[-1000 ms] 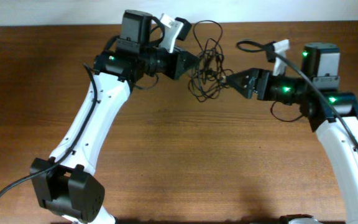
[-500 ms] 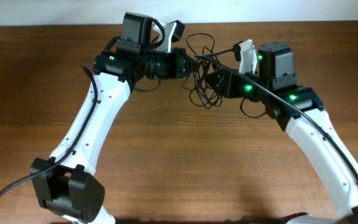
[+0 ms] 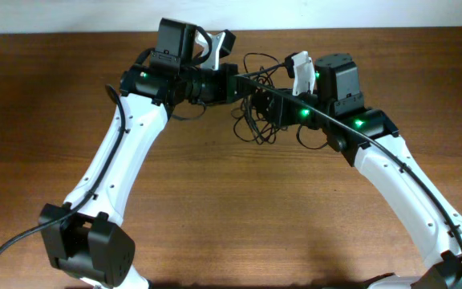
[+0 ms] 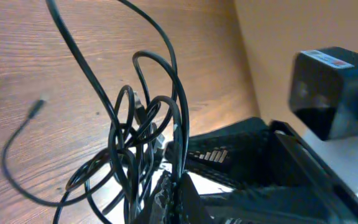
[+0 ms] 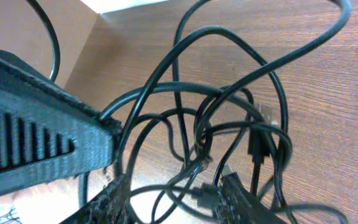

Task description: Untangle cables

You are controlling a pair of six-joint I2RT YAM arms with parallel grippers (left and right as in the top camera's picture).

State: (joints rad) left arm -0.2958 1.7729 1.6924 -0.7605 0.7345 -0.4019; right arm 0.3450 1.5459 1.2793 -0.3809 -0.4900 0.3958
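Super close-up: black cables [image 5: 199, 127] knotted in messy loops over the wooden tabletop [image 5: 328, 112], a couple of plug ends [image 5: 257, 147] showing, right tool [image 5: 169, 202] fingers spread either side.

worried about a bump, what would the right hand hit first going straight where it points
The right hand would first meet the cables at its fingertips; just beyond, likely the left hand, depth unclear.

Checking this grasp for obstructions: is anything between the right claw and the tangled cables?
Nothing visible does. The right claw is open with the cables looping between its fingers, and the left claw holds the same tangle from the opposite side.
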